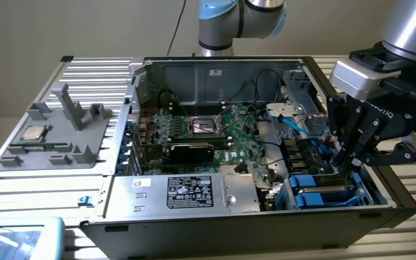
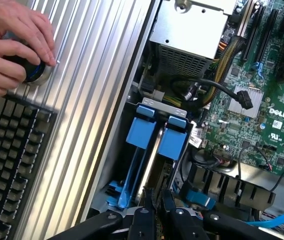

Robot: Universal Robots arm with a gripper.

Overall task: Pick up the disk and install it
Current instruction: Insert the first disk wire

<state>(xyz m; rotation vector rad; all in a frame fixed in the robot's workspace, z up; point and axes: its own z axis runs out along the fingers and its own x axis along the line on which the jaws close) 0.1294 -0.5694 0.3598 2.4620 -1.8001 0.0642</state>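
While the computer case [image 1: 215,223] lies open on the ribbed metal tabletop [image 1: 20,190], its inside is plain to read. A green motherboard [image 1: 219,132] fills the middle. A big silver box with a black label [image 1: 193,192] sits against the near wall. The drive bay takes the corner at the exterior view's right. The disk [image 1: 325,189] sits in that bay, silver-grey with its blue bracket round the edges. Thin blue cables run just behind it. Outside the case, toward the exterior view's left, a grey holder [image 1: 56,151] carries a small square chip [image 1: 34,132].

The gripper [image 1: 345,161] hangs over the drive bay, fingers pointing down and drawn nearly together with only a slim gap between them. Its tips are just above the far edge of the disk. I cannot tell whether they touch it.

From the wrist, the gripper [image 2: 157,199] stands close over the blue bracket ends [image 2: 174,142]. Beside the case, a person's hands [image 2: 12,45] rest on a round knob next to a keyboard [image 2: 7,160].
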